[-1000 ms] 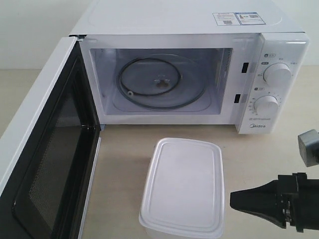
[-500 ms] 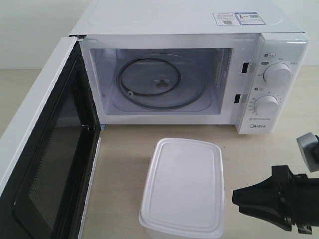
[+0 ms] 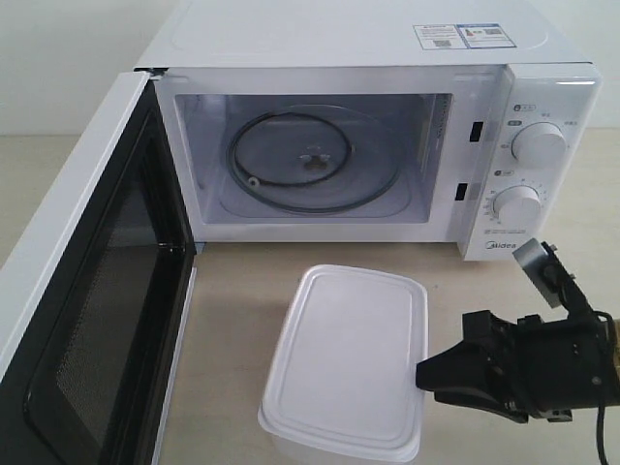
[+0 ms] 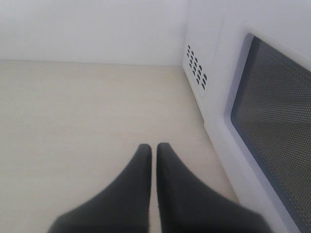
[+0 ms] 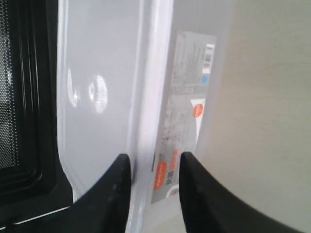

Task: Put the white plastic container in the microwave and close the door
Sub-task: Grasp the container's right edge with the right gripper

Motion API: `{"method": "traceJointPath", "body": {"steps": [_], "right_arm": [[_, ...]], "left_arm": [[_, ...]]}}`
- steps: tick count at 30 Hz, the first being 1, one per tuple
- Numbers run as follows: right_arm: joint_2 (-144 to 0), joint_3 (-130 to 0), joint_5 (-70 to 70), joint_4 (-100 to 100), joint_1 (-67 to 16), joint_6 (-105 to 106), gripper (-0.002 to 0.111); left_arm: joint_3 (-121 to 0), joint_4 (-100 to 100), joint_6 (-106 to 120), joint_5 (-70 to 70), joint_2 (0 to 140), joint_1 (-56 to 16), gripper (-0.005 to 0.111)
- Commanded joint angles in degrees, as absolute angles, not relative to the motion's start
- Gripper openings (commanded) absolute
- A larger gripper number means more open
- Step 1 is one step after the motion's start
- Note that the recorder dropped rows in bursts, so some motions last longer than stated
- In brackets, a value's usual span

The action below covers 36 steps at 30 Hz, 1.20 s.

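Observation:
The white plastic container (image 3: pixel 349 358) lies lid-up on the table in front of the open microwave (image 3: pixel 339 39), whose glass turntable (image 3: pixel 310 160) is bare. The door (image 3: pixel 87 291) is swung wide open on the left. My right gripper (image 3: pixel 423 373) is at the container's right edge. In the right wrist view this gripper (image 5: pixel 154 162) is open and straddles the rim: one finger lies over the lid (image 5: pixel 97 87), the other beside the red-marked label (image 5: pixel 184 111). My left gripper (image 4: pixel 153 148) is shut and empty over bare table, beside the door's outer face (image 4: pixel 277 121). It does not show in the exterior view.
Two round dials (image 3: pixel 538 145) sit on the microwave's right panel. The open door's black inner frame (image 5: pixel 24 97) stands just past the container. Light wooden table (image 3: pixel 242 291) stretches between the oven opening and the container.
My right gripper has moved left to the container's right edge and turned. The container's near end has slid slightly to the left.

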<state>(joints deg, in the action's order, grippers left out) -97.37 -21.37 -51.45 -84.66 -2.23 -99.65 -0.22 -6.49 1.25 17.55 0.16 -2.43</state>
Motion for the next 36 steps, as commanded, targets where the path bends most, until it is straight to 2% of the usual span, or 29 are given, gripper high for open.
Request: {"method": "traceJointPath", "body": {"steps": [1, 29, 36], "right_arm": [[-97.3, -22.9, -50.9, -84.1, -3.7, -100.5, 0.034], [-97.3, -22.9, -50.9, -80.4, -4.0, -102.0, 0.034], [-97.3, -23.0, -47.7, -77.2, -7.0, -101.5, 0.034]], "left_arm": [[0.0, -6.6, 0.8, 17.5, 0.0, -2.3, 0.004], [0.0, -6.6, 0.8, 17.5, 0.0, -2.3, 0.004], [0.0, -6.6, 0.8, 17.5, 0.0, -2.3, 0.004]]}}
